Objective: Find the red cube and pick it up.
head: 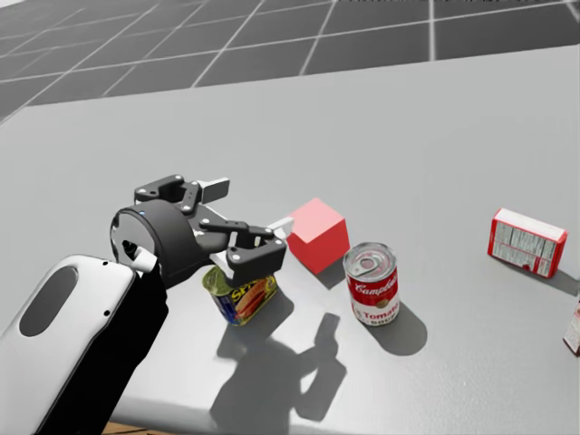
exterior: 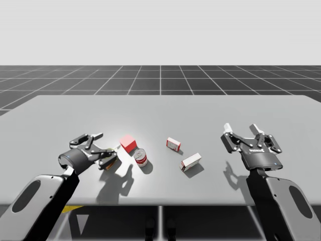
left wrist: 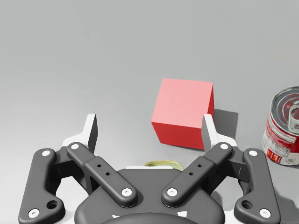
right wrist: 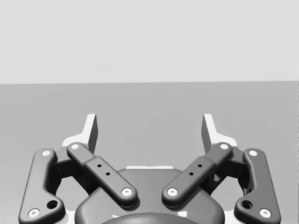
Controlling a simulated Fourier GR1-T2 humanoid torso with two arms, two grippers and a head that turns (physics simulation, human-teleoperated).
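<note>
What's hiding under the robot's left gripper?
A small yellow tin sits on the grey table under my open left gripper. The gripper covers the tin's top, so its lid is hidden. The red cube lies just ahead of the gripper.

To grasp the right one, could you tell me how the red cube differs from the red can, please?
The red cube is flat-faced and plain red; the red can is an upright cylinder, red over white, with a metal lid. The red cube lies ahead of my left gripper, jaws open; the red can stands off to its side. Both rest on the table, ungripped.
</note>
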